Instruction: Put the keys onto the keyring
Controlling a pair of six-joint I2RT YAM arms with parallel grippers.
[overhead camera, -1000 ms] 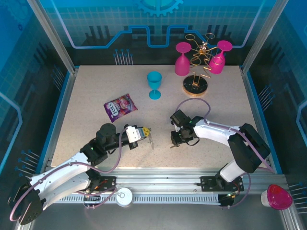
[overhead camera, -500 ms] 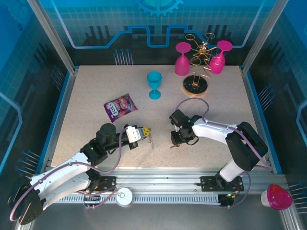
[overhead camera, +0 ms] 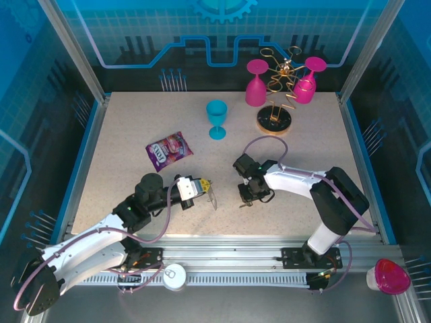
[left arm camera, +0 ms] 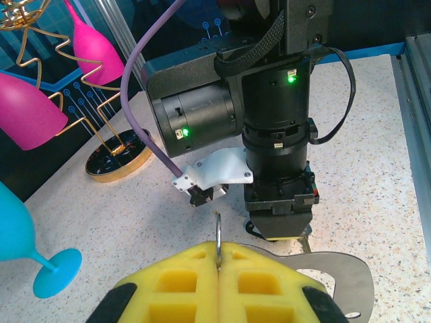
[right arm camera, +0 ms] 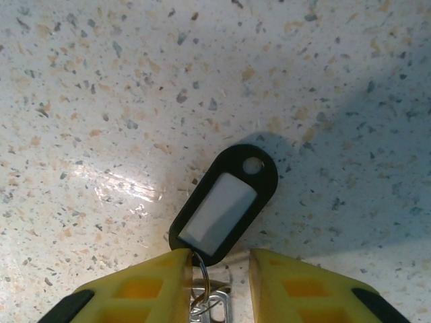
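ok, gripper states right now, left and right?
Left gripper: shut on the keyring.
Right gripper: open, jaws straddling the keys at the tag end, not clamped.

The keys (right arm camera: 224, 204) lie on the speckled bench (right arm camera: 101, 81): a black tag with a pale insert, small metal rings at its lower end between the right end effector's (right arm camera: 219, 269) parted yellow fingertips (right arm camera: 145, 286)

White arms (overhead camera: 87, 250), purple cables (overhead camera: 266, 142), yellow tool pads (left arm camera: 182, 282)

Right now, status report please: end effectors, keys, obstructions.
Left end effector shut on the keyring. Right end effector open, straddling the keys on the table. Nothing between the two.
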